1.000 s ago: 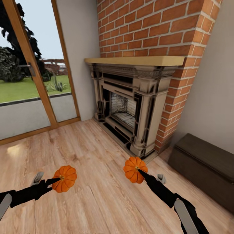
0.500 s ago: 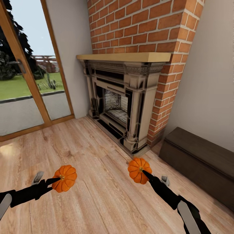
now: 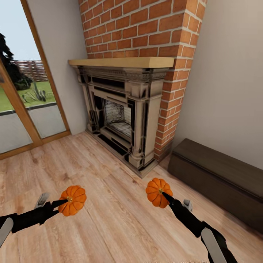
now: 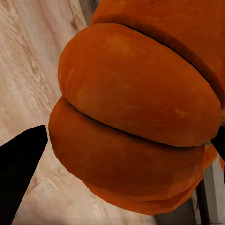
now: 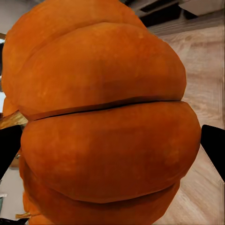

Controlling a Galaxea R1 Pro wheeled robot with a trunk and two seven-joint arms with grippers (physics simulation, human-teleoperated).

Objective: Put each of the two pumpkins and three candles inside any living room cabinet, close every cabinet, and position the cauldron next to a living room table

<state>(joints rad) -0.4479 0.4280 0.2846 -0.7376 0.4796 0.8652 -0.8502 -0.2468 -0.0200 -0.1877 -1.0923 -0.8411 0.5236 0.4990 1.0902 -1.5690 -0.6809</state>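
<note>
The left black two-fingered gripper [image 3: 65, 203] is clamped on a small ribbed orange pumpkin [image 3: 72, 200], held in the air above the pale wooden plank floor [image 3: 109, 219]. In the left wrist view that pumpkin [image 4: 140, 117] bulges between the dark fingers [image 4: 21, 173]. The right black gripper [image 3: 165, 196] grips a second ribbed orange pumpkin [image 3: 159, 192] in the same way, also off the floor; the right wrist view has this pumpkin [image 5: 103, 122] wedged between its fingertips [image 5: 213, 145].

Ahead stands a grey stone fireplace [image 3: 122, 109] with a light wooden mantel shelf [image 3: 120, 62], set in a red brick chimney breast [image 3: 138, 25]. To its right, against the pale wall, lies the long low dark brown wooden cabinet [image 3: 219, 179], its flat fronts closed. The right-hand pumpkin hangs near the cabinet's nearer end, apart from it. A wood-framed glass door [image 3: 22, 95] opens the left wall onto grass.
</note>
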